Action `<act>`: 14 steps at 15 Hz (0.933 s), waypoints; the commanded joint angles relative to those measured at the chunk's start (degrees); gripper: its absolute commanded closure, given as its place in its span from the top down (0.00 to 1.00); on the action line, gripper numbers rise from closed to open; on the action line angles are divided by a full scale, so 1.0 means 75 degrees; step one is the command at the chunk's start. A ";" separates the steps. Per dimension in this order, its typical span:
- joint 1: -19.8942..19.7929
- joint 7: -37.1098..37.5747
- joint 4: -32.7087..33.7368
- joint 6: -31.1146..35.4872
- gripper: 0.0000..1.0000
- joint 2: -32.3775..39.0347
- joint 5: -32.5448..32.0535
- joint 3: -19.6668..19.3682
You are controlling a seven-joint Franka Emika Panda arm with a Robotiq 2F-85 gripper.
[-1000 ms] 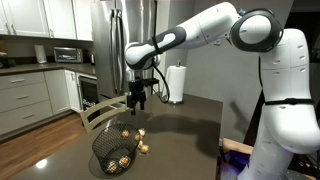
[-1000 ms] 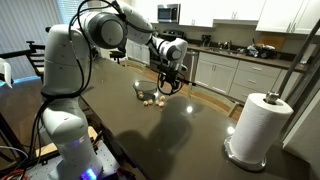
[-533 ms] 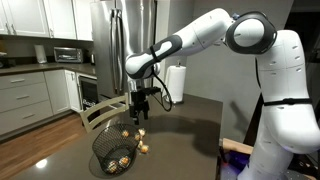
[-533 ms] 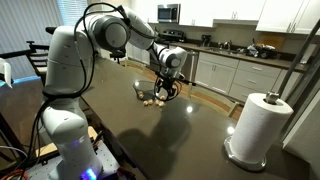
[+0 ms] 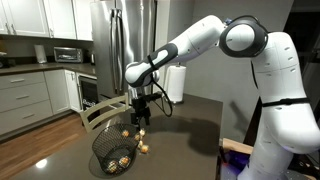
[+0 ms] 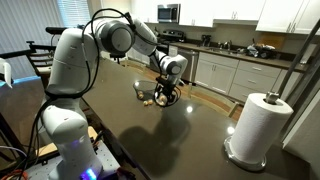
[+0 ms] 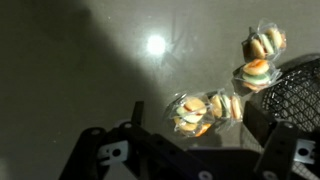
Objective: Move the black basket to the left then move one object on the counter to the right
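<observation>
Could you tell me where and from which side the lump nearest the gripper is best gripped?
Across its round middle, from straight above: the lump lies low on the counter, clear of the basket, and the open gripper hangs almost over it. A second lump seems to touch one side, so pinch the free sides.

One black wire basket (image 5: 113, 150), one white paper towel roll (image 6: 262, 125), one dark counter (image 5: 190, 140), and one robot arm (image 5: 200, 35) ending in one gripper (image 5: 140, 120) with two fingers (image 7: 105, 155). Of the small wrapped tan lumps (image 7: 200, 110), about four counted on the counter beside the basket in the wrist view, plus a few more lumps (image 5: 121, 158) glimpsed through the mesh in an exterior view, too small for a sure count. Further back, one steel fridge (image 5: 130, 40) and one wooden chair (image 5: 98, 110).
</observation>
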 commanded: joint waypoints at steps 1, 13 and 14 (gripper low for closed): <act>-0.0086 0.0170 -0.0007 0.0181 1.00 0.0128 0.0067 0.0055; -0.0063 0.0275 0.0053 0.0181 0.75 0.0367 0.0042 0.0073; -0.0059 0.0280 0.0053 0.0185 0.72 0.0369 0.0035 0.0071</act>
